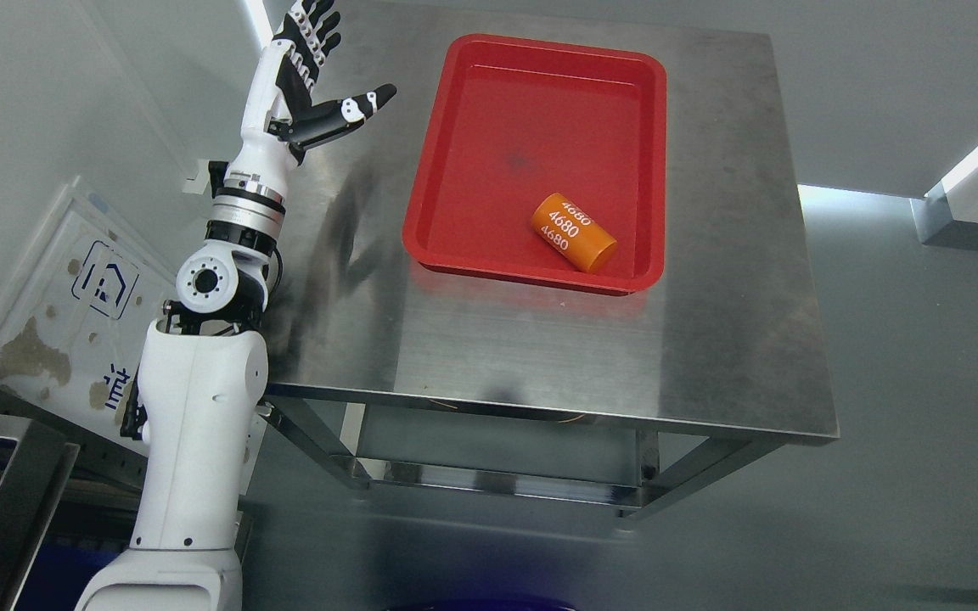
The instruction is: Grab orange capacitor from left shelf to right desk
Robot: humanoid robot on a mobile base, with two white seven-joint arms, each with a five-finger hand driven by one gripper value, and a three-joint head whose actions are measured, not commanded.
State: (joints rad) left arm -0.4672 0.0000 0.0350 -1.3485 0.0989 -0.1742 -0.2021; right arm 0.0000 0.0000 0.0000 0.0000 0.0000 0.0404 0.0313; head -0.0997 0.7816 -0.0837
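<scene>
1 left hand (306,72) is hovering over the steel worktop's (557,339) left edge, fingers spread wide, holding nothing. Well to its right, the orange capacitor (572,232) is lying on its side in the red tray (489,144).

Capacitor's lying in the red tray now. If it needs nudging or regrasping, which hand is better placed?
Left. The left hand is open above the steel desk's far-left corner, beside the red tray holding the orange capacitor. No right arm is in view.
</scene>
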